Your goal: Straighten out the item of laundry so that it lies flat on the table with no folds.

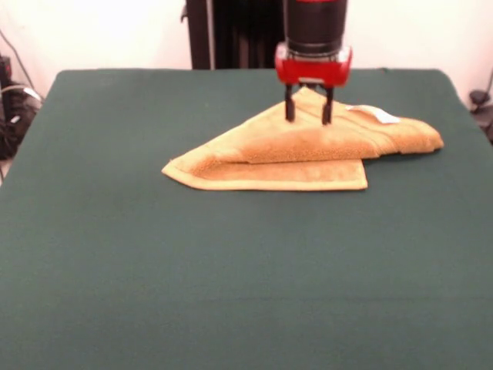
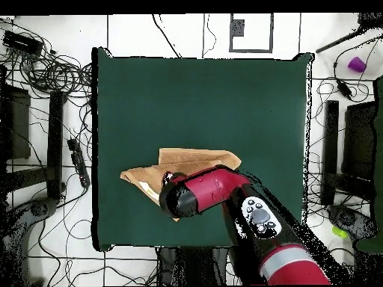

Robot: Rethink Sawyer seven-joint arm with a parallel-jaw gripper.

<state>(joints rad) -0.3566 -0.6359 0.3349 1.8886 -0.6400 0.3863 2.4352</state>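
Observation:
The mustard-yellow towel (image 1: 308, 150) lies folded over itself on the far half of the green table (image 1: 231, 270). A doubled upper layer rests on a flat lower layer, and a white tag (image 1: 381, 116) shows on its right part. My gripper (image 1: 308, 116) stands upright over the towel's middle. It is open, its two fingertips (image 1: 290, 114) hover over the cloth, and the towel's far corner shows behind them. In the overhead view the arm (image 2: 213, 190) covers the gripper and part of the towel (image 2: 194, 159), which lies near the robot's side of the table (image 2: 194, 90).
The robot's black pedestal (image 1: 231, 31) stands behind the table's far edge. Cables and equipment (image 2: 52, 75) crowd the floor around the table. A purple cup (image 2: 357, 64) sits off the table. Green cloth stretches wide in front of the towel.

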